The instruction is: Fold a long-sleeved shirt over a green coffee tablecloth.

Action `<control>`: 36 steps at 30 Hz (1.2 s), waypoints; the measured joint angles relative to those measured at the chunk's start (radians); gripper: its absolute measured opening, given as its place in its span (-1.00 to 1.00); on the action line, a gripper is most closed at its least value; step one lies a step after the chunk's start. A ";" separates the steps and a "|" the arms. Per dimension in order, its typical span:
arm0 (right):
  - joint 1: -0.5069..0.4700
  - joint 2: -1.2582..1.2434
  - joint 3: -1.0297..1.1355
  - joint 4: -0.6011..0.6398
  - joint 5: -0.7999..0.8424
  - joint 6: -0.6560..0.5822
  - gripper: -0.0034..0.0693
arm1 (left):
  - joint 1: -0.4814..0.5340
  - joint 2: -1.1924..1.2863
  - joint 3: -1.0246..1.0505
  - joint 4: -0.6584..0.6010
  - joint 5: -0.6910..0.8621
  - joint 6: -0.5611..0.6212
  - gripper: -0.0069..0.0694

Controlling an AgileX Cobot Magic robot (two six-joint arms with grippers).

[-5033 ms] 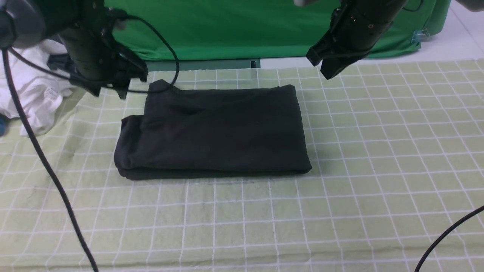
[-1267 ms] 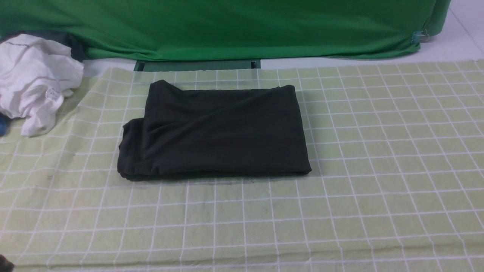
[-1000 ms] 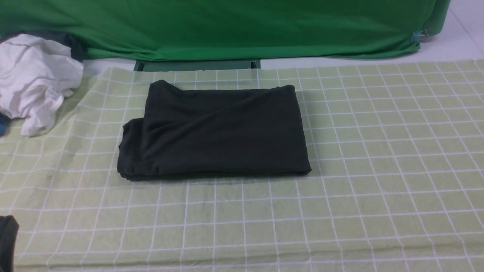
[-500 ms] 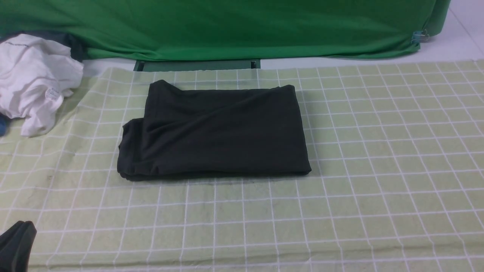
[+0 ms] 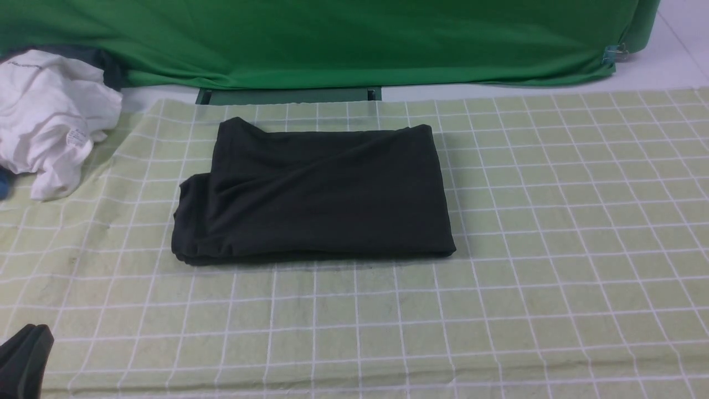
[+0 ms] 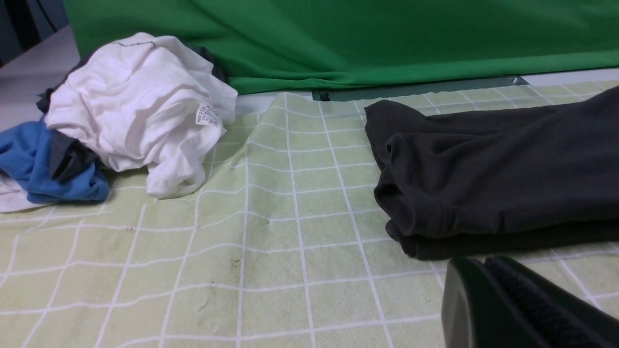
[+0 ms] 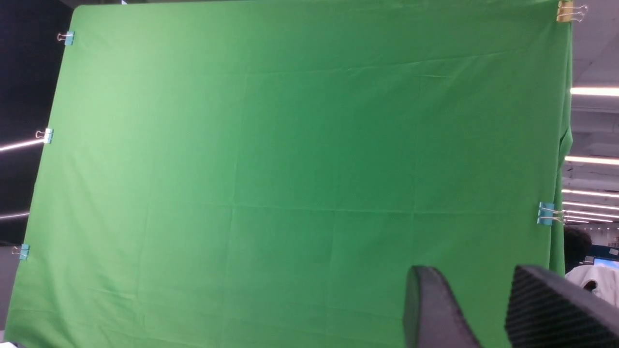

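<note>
Both arms have withdrawn; we see our left gripper (image 5: 25, 354) clenched empty, right gripper (image 7: 488, 299) parted. Folded black cotton long-sleeved shirt (image 5: 313, 194) rests on pale green grid tablecloth (image 5: 554, 221).

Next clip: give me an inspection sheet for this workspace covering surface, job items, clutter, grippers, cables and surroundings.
Surface: green coffee tablecloth spread out, slightly rumpled toward the left.
Job's things: long-sleeved shirt folded into a rectangle on the cloth, touched by nothing.
Clutter: white garment crumpled at the far left edge; blue cloth beside it.
Grippers: left gripper shut, low, well away from the shirt; right gripper open, empty, facing the backdrop.
Cables: nothing seen.
Surroundings: green backdrop clipped behind the table.
</note>
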 joint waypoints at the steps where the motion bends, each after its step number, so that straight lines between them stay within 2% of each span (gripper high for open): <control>1: 0.000 0.000 0.000 0.000 0.000 0.000 -0.24 | 0.000 0.000 0.000 0.000 0.000 0.000 -0.79; 6: 0.000 0.000 0.000 0.000 0.000 -0.003 -0.24 | 0.000 0.000 0.000 0.000 0.000 0.000 -0.79; 11: -0.012 -0.007 0.010 0.000 0.064 -0.069 -0.24 | 0.000 0.000 0.000 0.000 0.002 0.000 -0.79; 16: -0.122 -0.019 0.084 0.000 0.157 -0.104 -0.24 | 0.000 0.000 0.000 0.000 0.003 0.001 -0.79; 25: -0.354 -0.029 0.404 0.000 0.215 -0.105 -0.23 | 0.000 0.000 0.000 0.000 0.003 0.001 -0.79; 30: -0.376 -0.106 0.425 -0.007 0.372 -0.108 -0.23 | 0.000 0.000 0.000 0.000 0.003 0.001 -0.79; 36: -0.379 -0.128 0.428 -0.007 0.409 -0.097 -0.23 | 0.000 0.000 0.000 0.008 0.006 0.001 -0.78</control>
